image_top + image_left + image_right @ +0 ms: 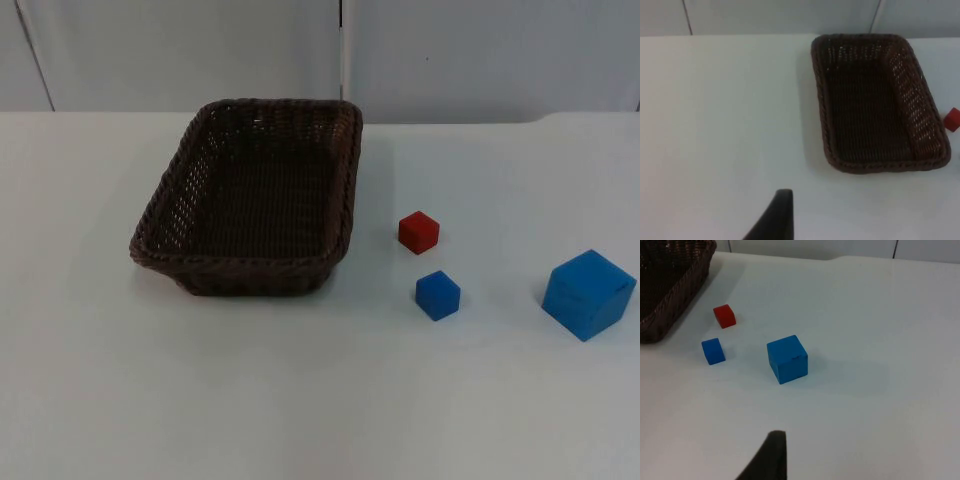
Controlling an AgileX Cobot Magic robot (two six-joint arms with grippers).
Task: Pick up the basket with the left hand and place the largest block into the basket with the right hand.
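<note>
A dark brown woven basket stands empty on the white table, left of centre. To its right lie a small red block, a small blue block and, furthest right, the largest blue block. My left gripper hangs over bare table, well short of the basket and off to its side. My right gripper is held back from the large blue block, with open table between them. Beyond that block sit the small blue block and the red block.
The grey partition wall closes off the table's far edge behind the basket. Wide white table stretches in front of the basket and blocks. The red block lies just past the basket's right side.
</note>
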